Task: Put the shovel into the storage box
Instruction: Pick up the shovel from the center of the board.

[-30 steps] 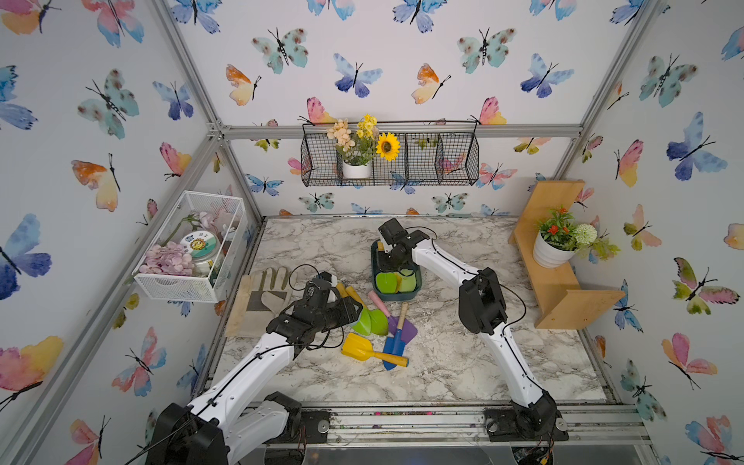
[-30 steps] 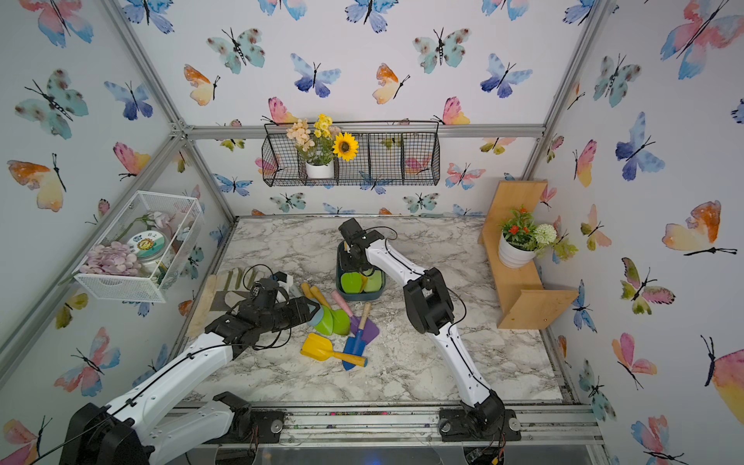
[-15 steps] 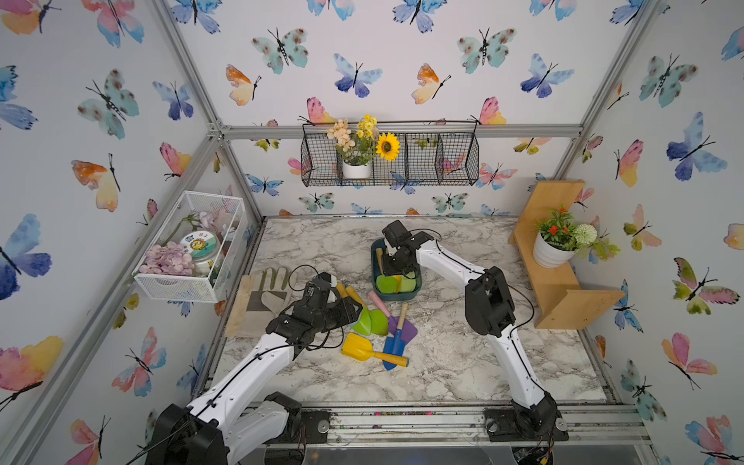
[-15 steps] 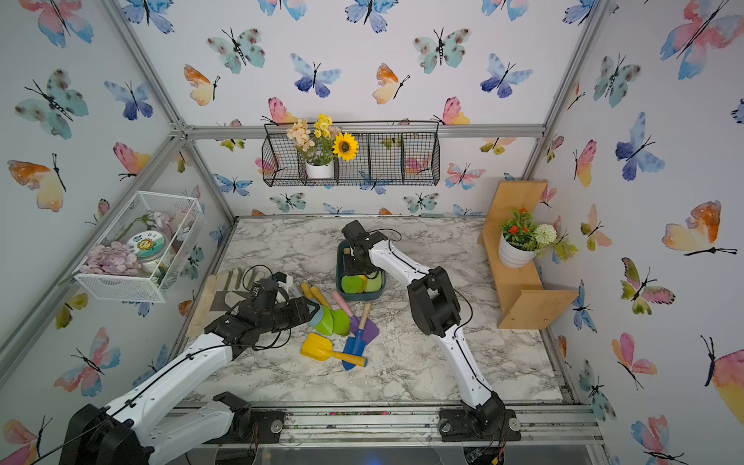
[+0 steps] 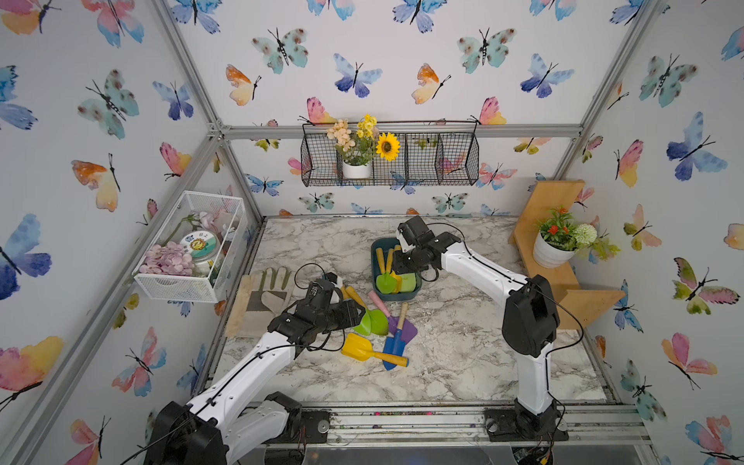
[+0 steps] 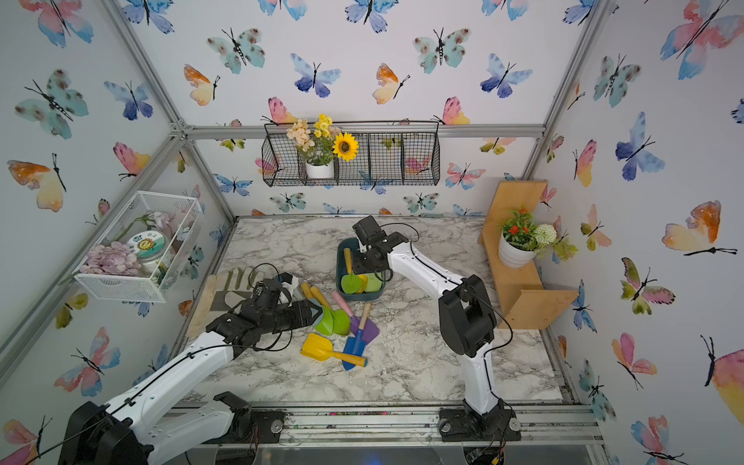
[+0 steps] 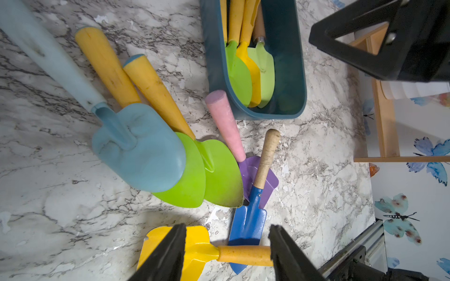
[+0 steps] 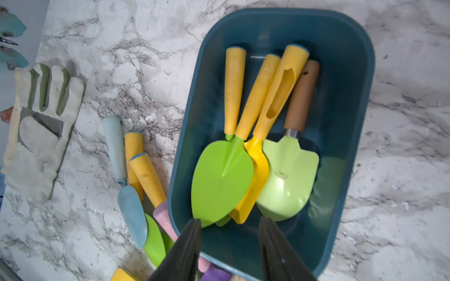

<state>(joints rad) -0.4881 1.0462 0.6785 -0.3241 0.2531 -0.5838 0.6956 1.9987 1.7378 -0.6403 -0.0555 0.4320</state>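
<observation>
The dark teal storage box sits mid-table and holds several shovels; a bright green shovel lies on top, beside a yellow one and a pale green one. My right gripper hangs open over the box's near end with nothing between its fingers. More shovels lie loose in front of the box: a light blue one, two green ones, a purple one, a blue one and a yellow shovel. My left gripper is open above the yellow shovel's handle, not touching it.
A work glove lies at the table's left edge. A white mesh basket hangs on the left wall and a black wire basket with flowers on the back wall. A wooden shelf with a potted plant stands at the right.
My right gripper's jaws have opened over the storage box and the arm has moved a little toward the box's right side. The left arm has stayed still.
</observation>
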